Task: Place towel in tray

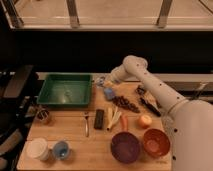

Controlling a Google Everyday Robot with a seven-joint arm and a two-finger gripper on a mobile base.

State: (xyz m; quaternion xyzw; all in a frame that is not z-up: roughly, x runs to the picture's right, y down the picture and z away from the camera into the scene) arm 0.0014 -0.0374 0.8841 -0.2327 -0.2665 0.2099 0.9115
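**Towel at the gripper, tray off to its left side in the view**

Nearest the camera, along the front of the wooden table [75, 145], stand a white cup [38, 148], a small blue cup [61, 149], a purple bowl [125, 146] and an orange bowl [156, 142]. None of these bears on the move. Just behind them lie a fork [86, 125], a dark bar [99, 119], a carrot [124, 122] and a round pale fruit [145, 120], with a heap of dark grapes [126, 103] farther back.

Beyond those, at the back of the board, the towel [108, 92] shows as a small white-and-blue bunch, just past the right rim of the green tray [54, 100] and close beside it. The gripper [103, 82] sits directly over the towel's upper edge, at the end of the white arm that reaches in from the right of the view. Whether its fingers are parted or closed on the cloth cannot be told; the towel appears to hang or rest right under it.

The relation that matters: the tray lies to the view's left of the gripper and towel, at about the same depth on the table. So the coming move is judged to be a short sideways carry over the tray's near wall, with enough lift to clear the rim, then release above its bare green floor
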